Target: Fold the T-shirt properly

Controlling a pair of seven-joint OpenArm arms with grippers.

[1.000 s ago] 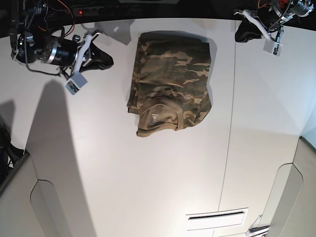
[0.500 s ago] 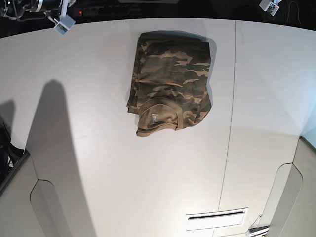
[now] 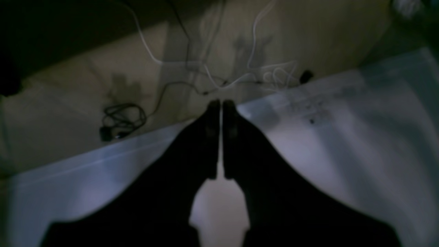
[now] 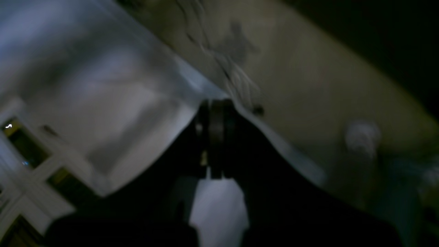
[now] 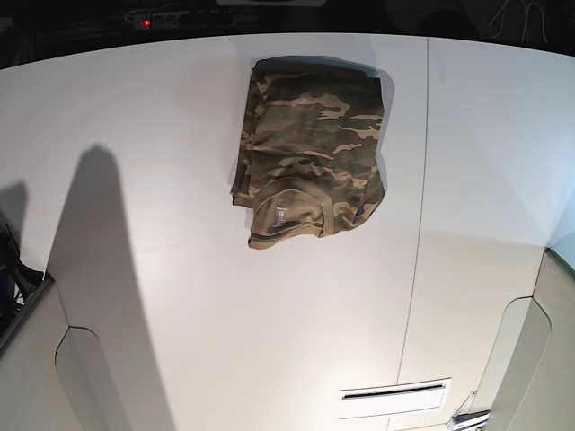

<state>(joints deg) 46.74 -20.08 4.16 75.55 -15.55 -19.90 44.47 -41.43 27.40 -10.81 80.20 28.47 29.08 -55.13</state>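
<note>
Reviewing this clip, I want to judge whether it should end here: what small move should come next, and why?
Probably none on the cloth: keep both arms clear. The T-shirt lies as a compact folded bundle, collar showing, and the left gripper and right gripper are shut and away from it.

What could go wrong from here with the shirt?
Two risks. The T-shirt may count as badly folded: layers stick out past the main panel on the view's left edge, and the lower right corner bulges. Also, both arms are out of the base view and the left tool is shut on nothing, so if the run ends here, those edges would probably stay uneven.
</note>
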